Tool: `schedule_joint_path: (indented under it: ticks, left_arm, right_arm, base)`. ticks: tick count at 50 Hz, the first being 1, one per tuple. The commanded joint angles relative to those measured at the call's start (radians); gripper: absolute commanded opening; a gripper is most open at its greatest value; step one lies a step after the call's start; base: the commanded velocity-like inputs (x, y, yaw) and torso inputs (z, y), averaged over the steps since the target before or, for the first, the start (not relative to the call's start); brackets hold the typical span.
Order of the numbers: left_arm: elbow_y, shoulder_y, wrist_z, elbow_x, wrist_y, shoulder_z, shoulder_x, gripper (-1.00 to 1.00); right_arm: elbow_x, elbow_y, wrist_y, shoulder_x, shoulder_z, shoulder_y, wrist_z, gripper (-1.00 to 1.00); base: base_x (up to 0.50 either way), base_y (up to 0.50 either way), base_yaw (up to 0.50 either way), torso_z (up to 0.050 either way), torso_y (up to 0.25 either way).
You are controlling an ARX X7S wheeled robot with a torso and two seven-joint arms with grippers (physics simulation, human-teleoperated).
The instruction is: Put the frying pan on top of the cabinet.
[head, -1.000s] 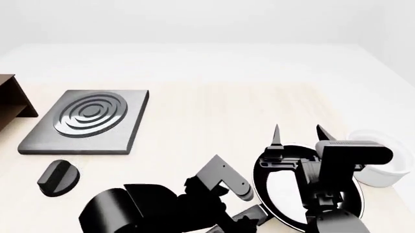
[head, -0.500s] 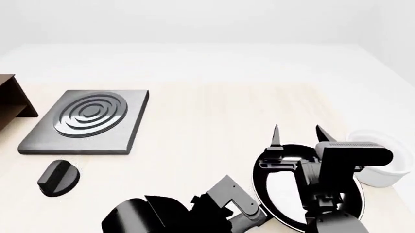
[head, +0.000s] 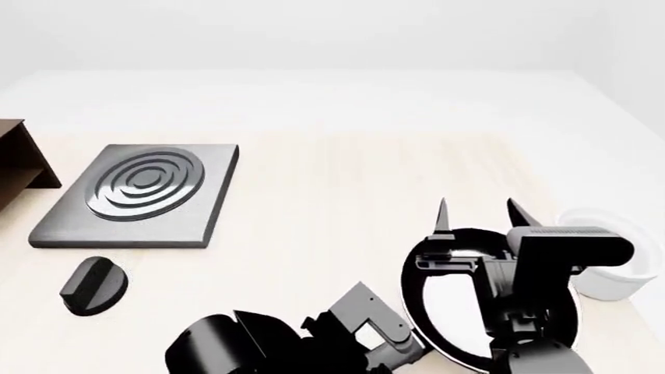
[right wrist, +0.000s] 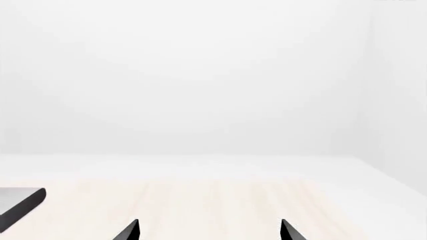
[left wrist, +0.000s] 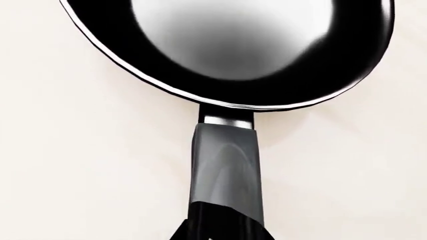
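The frying pan [head: 447, 312] lies at the table's near right, partly hidden under my right arm. In the left wrist view its glossy black bowl [left wrist: 233, 50] and dark grey handle [left wrist: 225, 165] fill the frame. My left gripper [left wrist: 223, 227] sits over the handle, its dark fingers drawn together on it; it also shows in the head view [head: 390, 335], low and just left of the pan. My right gripper [head: 478, 214] is open and empty above the pan's far rim, also seen in the right wrist view [right wrist: 208, 230]. Only an edge of the brown cabinet [head: 21, 160] shows at the far left.
A flat grey stove plate [head: 140, 195] with rings lies right of the cabinet; its corner shows in the right wrist view [right wrist: 17, 202]. A black knob-like piece [head: 93, 284] lies in front of it. A white bowl [head: 613, 269] stands right of the pan.
My left arm has swung right toward the pan's handle, and the pan's left rim has shifted slightly. The right gripper has stayed still and open.
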Motion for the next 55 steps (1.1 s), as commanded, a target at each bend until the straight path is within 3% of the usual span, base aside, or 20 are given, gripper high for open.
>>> schedule_joint_path:
  ticks: [1, 12, 24, 36, 46, 55]
  left_arm:
    - [0.051, -0.037, -0.048, -0.023, -0.039, -0.100, -0.023, -1.00]
    - [0.214, -0.057, -0.154, -0.145, -0.141, -0.401, -0.095, -1.00]
    - [0.141, -0.221, -0.240, -0.146, -0.171, -0.573, -0.171, -1.00]
    - [-0.330, -0.636, -0.334, 0.079, -0.062, -0.611, -0.248, -1.00]
    - [-0.716, -0.978, -0.359, 0.230, 0.000, -0.536, -0.291, -1.00]
    - [-1.204, -1.232, -0.380, 0.363, 0.204, -0.494, -0.305, -1.00]
  right_arm:
    - [0.007, -0.012, 0.002, 0.006, 0.003, 0.001, 0.007, 1.00]
    - [0.014, -0.026, 0.014, 0.013, 0.005, 0.008, 0.016, 1.00]
    - [0.020, -0.040, 0.023, 0.018, 0.003, 0.011, 0.024, 1.00]
    - [0.022, -0.039, 0.018, 0.021, -0.004, 0.008, 0.027, 1.00]
    - [0.021, -0.018, 0.004, 0.019, -0.015, 0.010, 0.025, 1.00]
    - [0.022, -0.020, 0.012, 0.022, -0.028, 0.017, 0.027, 1.00]
  base:
    - [0.00, 0.00, 0.00, 0.000, 0.000]
    - [0.00, 0.00, 0.00, 0.000, 0.001]
    - [0.00, 0.00, 0.00, 0.000, 0.002]
    - [0.00, 0.00, 0.00, 0.000, 0.002]
    - [0.00, 0.00, 0.00, 0.000, 0.002]
    - [0.00, 0.00, 0.00, 0.000, 0.002]
